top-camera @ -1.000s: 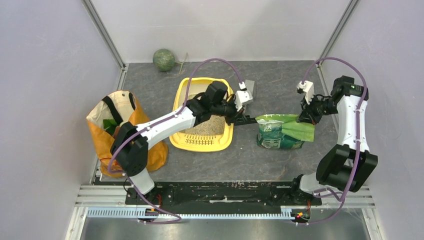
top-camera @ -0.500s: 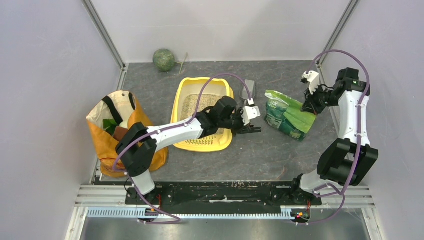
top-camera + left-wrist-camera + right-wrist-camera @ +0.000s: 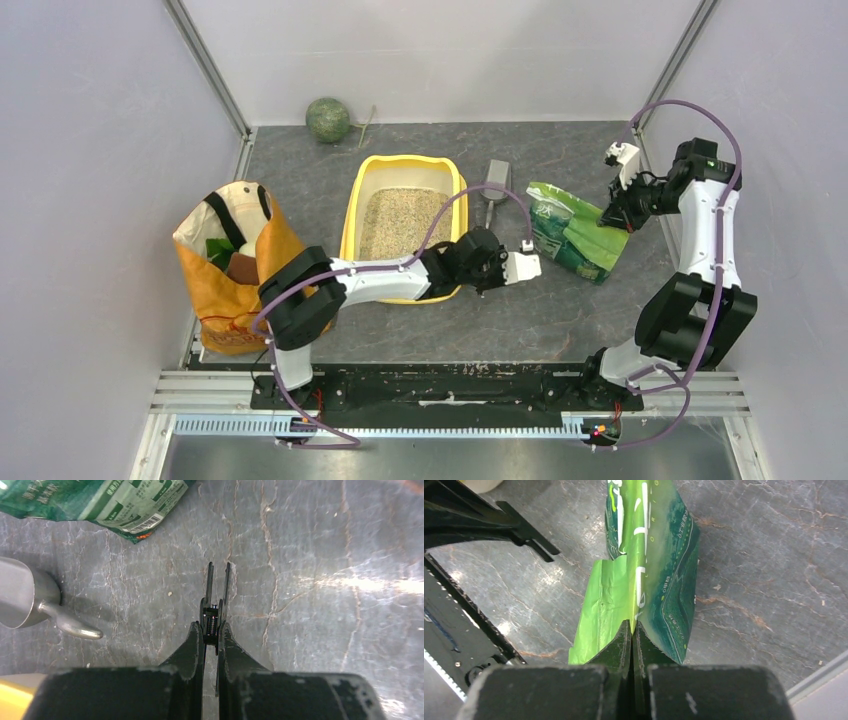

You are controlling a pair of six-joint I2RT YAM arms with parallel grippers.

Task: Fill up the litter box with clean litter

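The bag (image 3: 659, 555) is pinched by its folded edge in the right end effector (image 3: 631, 625), probably so nothing spills, and held apart from the litter box (image 3: 351, 218), where litter (image 3: 400, 215) is spread. The left end effector (image 3: 218, 569) is narrowed on a black clip, above the bench (image 3: 325, 630).

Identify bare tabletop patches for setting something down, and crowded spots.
Bare: the near strip in front of the yellow plastic litter box and glossy green bag; the far corner behind that bag. Crowded: between them, grey scoop and left gripper.
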